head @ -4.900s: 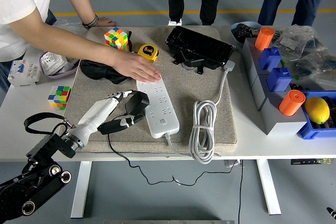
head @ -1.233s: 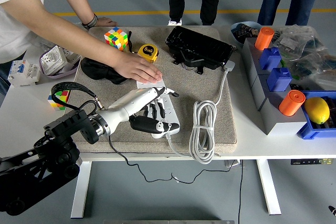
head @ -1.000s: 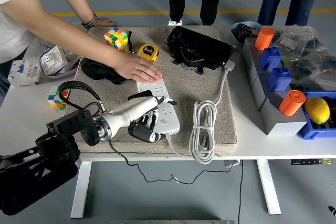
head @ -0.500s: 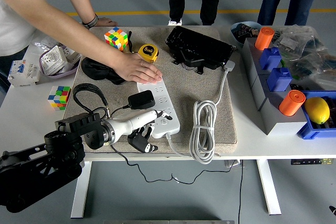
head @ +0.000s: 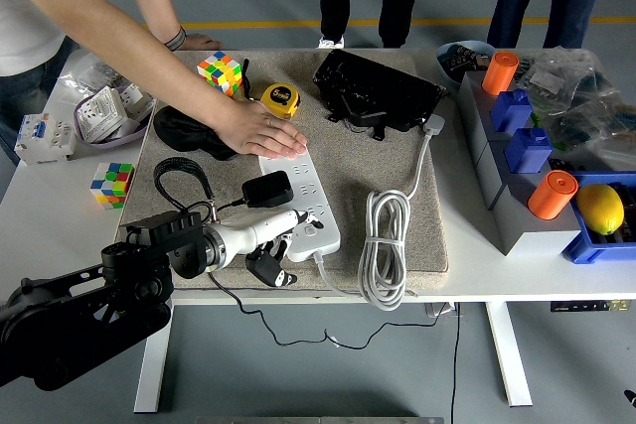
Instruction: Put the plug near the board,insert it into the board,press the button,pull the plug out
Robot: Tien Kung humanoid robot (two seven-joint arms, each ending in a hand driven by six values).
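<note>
We see the plug sitting on the board, a black block on its left half near the middle, so we judge it inserted. Its thin black cable runs off toward 7 o'clock, past our left hand, and hangs below the table edge.

Our left hand lies at the board's near end, at 6 o'clock from the plug. The white fingers reach forward over the end of the board where the button is; the button itself shows just beside their tips. The dark fingers below curl loosely over the mat edge. The hand grips nothing that we can see. Whether a fingertip truly bears on the button, we cannot tell. We judge this to be the pressing step, with the pull-out left to do.

A person's hand lies flat on the board's far end, at 12 o'clock from the plug. It seems placed there to keep the board from sliding under our push.

The board's own white cord lies coiled at 3 o'clock from our hand, apart from it. Our right arm is out of view.

For the pull, the hand must move up to the plug and close round it.
</note>
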